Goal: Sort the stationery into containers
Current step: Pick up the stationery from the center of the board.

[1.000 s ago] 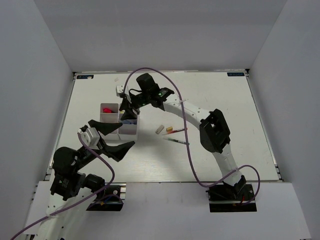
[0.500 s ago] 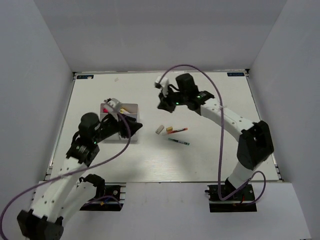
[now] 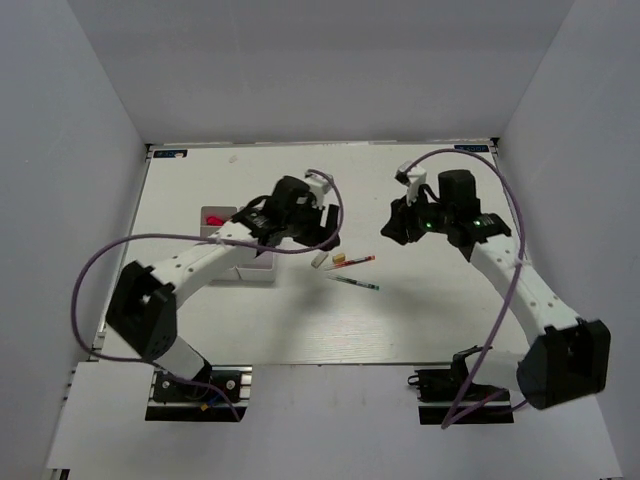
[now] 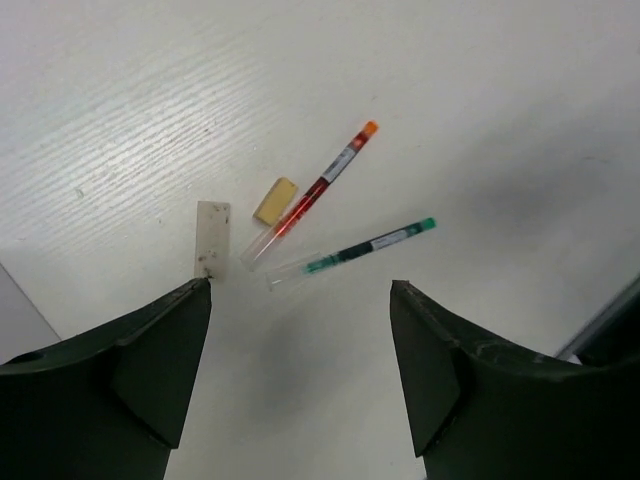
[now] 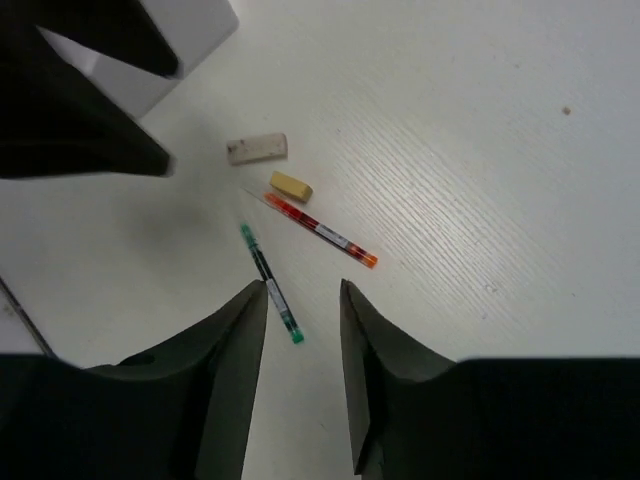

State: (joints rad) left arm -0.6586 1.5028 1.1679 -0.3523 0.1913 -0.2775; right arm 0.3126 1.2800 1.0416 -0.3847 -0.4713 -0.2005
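Now your left gripper [image 3: 320, 238] has swung off the tray [image 3: 252, 272] and hangs over the loose stationery, its jaws wide apart and empty. Your right gripper [image 3: 392, 226] has pulled away to the right, its jaws narrowly parted and holding nothing. Nothing on the table [image 3: 450, 300] has shifted. The white eraser [image 4: 211, 238] and yellow eraser [image 4: 275, 201] lie close together, the red pen [image 4: 315, 190] is just beside the yellow one, and the green pen [image 4: 355, 250] lies near it. Your left arm crosses the tray and hides most compartments. Something pink [image 3: 213, 218], possibly a highlighter end, shows in the far-left one.
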